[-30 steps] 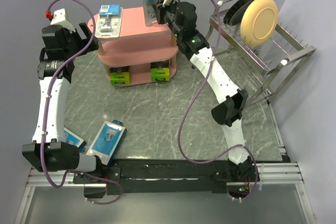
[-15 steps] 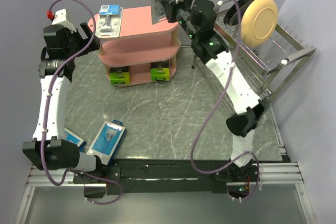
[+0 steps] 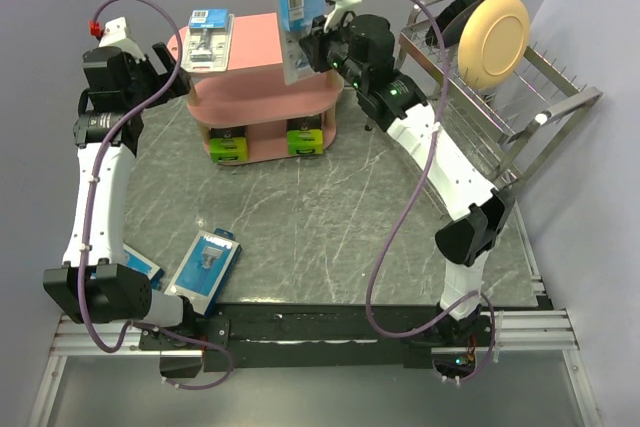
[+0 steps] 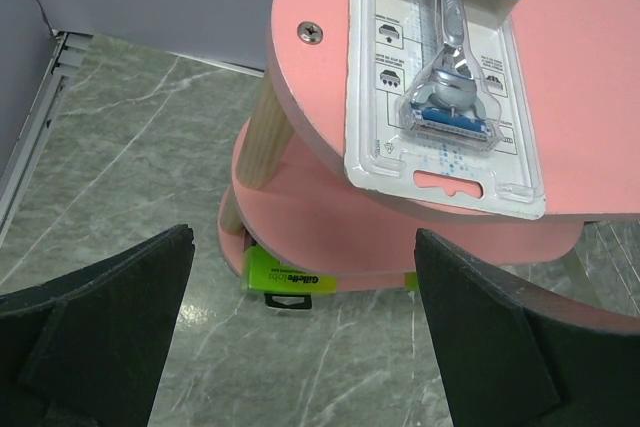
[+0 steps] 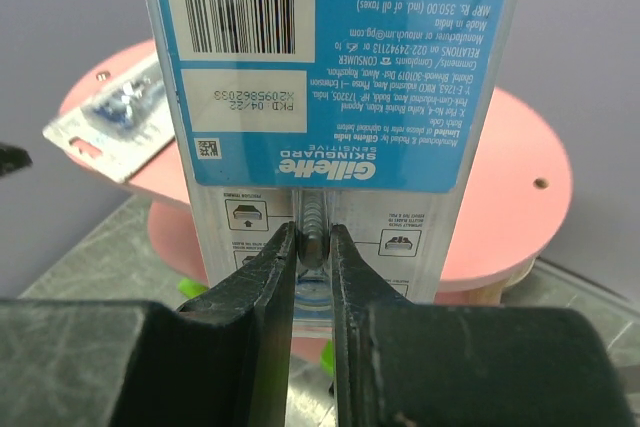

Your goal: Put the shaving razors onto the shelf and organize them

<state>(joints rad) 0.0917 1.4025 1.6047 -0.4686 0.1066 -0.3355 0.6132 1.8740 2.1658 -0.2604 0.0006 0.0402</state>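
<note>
Coming down from where it hung higher half a second ago, the right end effector [image 3: 316, 39] in the top view now carries the held blister pack [image 3: 298, 15] on edge, just over the 3 o'clock end of the top board of the pink shelf [image 3: 262, 42]. I read this as the approach to a set-down, with the pack not yet placed. A second blister pack [image 3: 207, 37] lies flat at the board's 9 o'clock end, and two lime-ended black boxes [image 3: 228, 143] sit on the bottom tier. Two blue-carded packs [image 3: 205, 262] wait at 7 o'clock on the tabletop [image 3: 300, 217], so much remains. The left end effector [image 3: 165, 65] has not moved and stands just beside the shelf's 9 o'clock side. From the left wrist, the left end effector [image 4: 303, 237] gapes wide and empty, with the second blister pack [image 4: 440, 77] overhanging the shelf [image 4: 600, 67] edge at its 12 o'clock. From the right wrist, the right end effector [image 5: 312, 242] is clamped on the held blister pack [image 5: 330, 47] at the razor's handle. The shelf [image 5: 520, 177] lies beyond and below it.
</note>
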